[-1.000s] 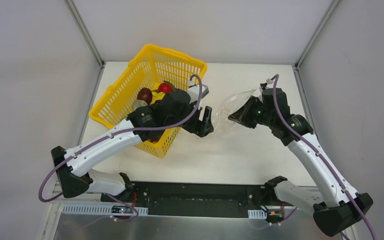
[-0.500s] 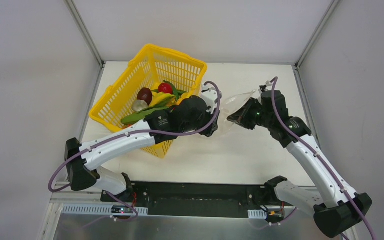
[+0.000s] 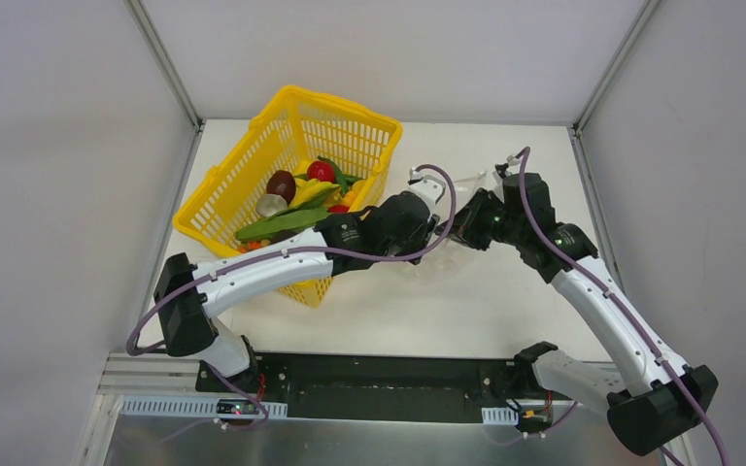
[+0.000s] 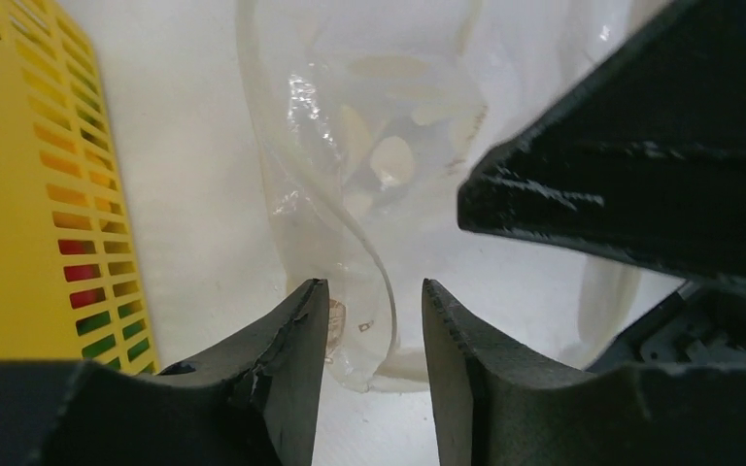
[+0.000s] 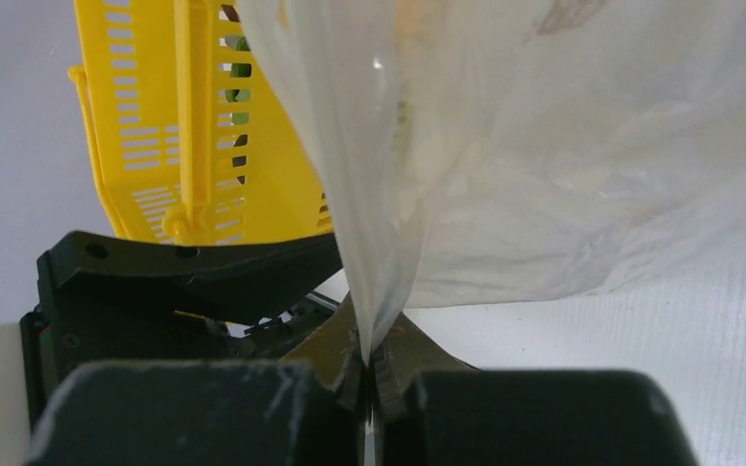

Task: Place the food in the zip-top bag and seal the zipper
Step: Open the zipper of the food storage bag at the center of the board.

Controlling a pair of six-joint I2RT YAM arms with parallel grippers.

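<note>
yellow basket [image 3: 223, 175] holds the food [image 3: 301, 199]. right gripper [image 5: 369, 361] clamped tight on zip-top bag [image 5: 563, 146] edge. left gripper [image 4: 376, 320] jaws slightly apart, bag's edge between them.

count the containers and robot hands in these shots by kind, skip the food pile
yellow mesh basket: 1
zip-top bag: 1
robot hands: 2, the left hand and the right hand
total: 4

Food [image 3: 301, 199]: mixed glossy pieces heaped upper-left of centre, top view. Zip-top bag [image 5: 544, 146]: clear, dotted, crumpled, mid-frame; zipper [image 4: 374, 257] curved, unsealed.
</note>
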